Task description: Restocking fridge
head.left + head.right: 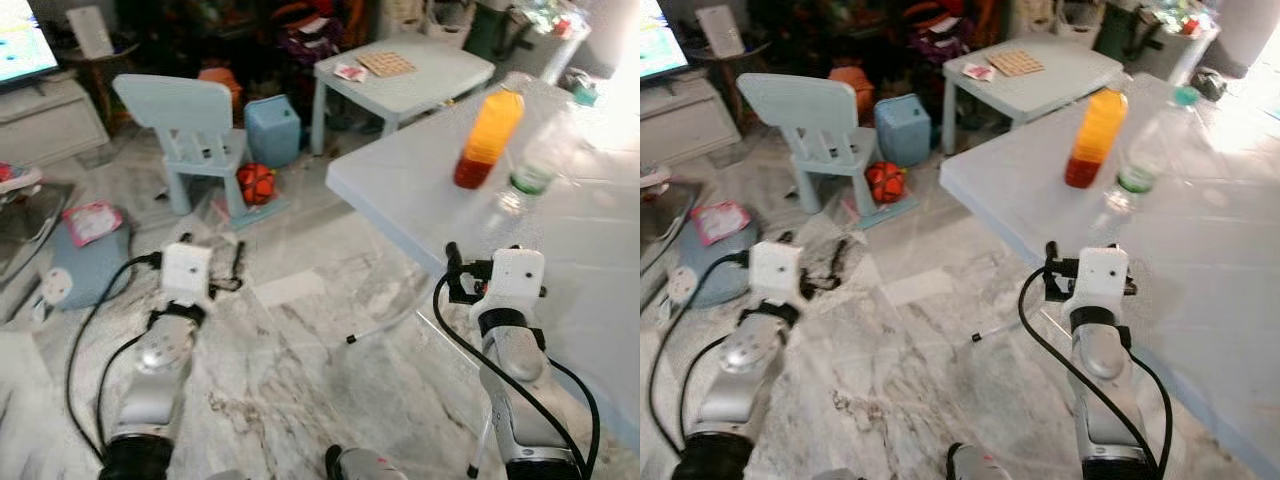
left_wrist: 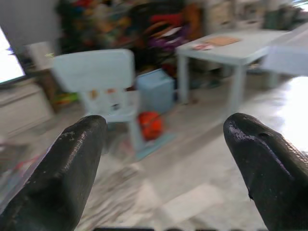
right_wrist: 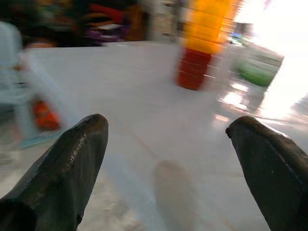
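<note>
The right gripper [image 3: 166, 144], fingers spread wide and holding nothing, hovers at the near edge of a pale table [image 1: 600, 270], pointed toward an orange-and-red juice bottle [image 1: 488, 138] that stands upright near the table's corner. Just beside it, toward the table's middle, stands a clear plastic bottle [image 1: 522, 180] with a green label, its outline washed out by glare. The right arm [image 1: 512, 340] reaches forward over the table edge, black cables looping from its wrist.

The left gripper [image 2: 163, 159], likewise wide open and empty, hangs above the marble floor [image 1: 300, 380], well apart from the table. It points toward a light blue child's chair [image 1: 185, 125]; an orange ball [image 1: 256, 183] lies on the floor at the chair's foot, and a blue bin [image 1: 272, 128] stands just beyond. A small white play table [image 1: 420, 75] stands farther back, with a woven mat [image 1: 385, 63] and a card on its top. A lit screen [image 1: 20, 40] glows at the far left on a low white cabinet.
</note>
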`<state>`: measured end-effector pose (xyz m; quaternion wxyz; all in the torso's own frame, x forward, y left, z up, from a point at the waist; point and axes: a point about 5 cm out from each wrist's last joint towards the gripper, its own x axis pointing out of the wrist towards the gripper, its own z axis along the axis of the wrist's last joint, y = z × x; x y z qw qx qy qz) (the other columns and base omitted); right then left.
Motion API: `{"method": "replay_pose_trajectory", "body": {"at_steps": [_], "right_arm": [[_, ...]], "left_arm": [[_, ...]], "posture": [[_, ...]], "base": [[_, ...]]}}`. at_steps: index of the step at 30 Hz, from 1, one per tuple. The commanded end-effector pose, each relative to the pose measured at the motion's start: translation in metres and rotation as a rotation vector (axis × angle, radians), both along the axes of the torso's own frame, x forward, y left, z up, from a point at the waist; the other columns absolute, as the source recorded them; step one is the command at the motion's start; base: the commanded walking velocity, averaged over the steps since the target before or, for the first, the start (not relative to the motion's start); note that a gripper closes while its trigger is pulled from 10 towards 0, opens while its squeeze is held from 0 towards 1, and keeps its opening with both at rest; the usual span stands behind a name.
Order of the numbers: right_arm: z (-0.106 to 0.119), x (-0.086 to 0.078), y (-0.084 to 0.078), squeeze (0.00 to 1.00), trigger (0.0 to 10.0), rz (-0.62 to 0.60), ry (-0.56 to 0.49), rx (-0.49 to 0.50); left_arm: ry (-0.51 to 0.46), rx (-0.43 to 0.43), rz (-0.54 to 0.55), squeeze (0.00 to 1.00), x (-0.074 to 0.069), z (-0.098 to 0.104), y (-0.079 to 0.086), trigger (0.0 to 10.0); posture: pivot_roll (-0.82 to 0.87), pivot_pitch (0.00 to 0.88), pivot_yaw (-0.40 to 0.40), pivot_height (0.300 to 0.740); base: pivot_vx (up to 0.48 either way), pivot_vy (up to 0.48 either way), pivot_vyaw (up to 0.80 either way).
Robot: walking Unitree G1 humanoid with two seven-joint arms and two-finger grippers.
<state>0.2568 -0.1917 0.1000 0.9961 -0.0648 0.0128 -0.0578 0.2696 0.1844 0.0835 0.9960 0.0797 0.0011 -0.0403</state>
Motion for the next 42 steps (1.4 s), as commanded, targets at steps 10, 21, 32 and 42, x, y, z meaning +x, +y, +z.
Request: {"method": "replay_pose_trajectory", "body": {"at_steps": [10, 21, 32, 42], "right_arm": [[0.008, -0.008, -0.003, 0.0, 10.0, 0.039, -0.03, 0.027], [0.011, -0.005, -0.001, 0.0, 10.0, 0.053, -0.039, 0.029], [0.012, -0.005, 0.0, 0.0, 10.0, 0.059, -0.043, 0.019], [0.019, 0.005, 0.001, 0.0, 10.0, 0.051, -0.076, 0.029]], "left_arm": [[0.031, -0.009, 0.025, 0.0, -0.025, -0.005, 0.016, 10.0], [0.017, -0.03, -0.005, 0.0, -0.017, 0.0, 0.003, 10.0], [0.013, -0.024, 0.031, 0.0, -0.015, 0.0, 0.008, 10.0], [0.002, -0.017, 0.019, 0.0, -0.01, 0.004, 0.006, 10.0]], "posture": [[0.01, 0.011, -0.024, 0.74], [0.0, 0.002, -0.024, 0.74], [0.0, 0.011, -0.027, 0.74], [0.0, 0.013, -0.019, 0.74]], "base": [[0.134, 0.0, -0.22], [0.394, 0.0, -0.8], [0.025, 0.0, -0.1], [0.0, 0.0, 0.0]]}}
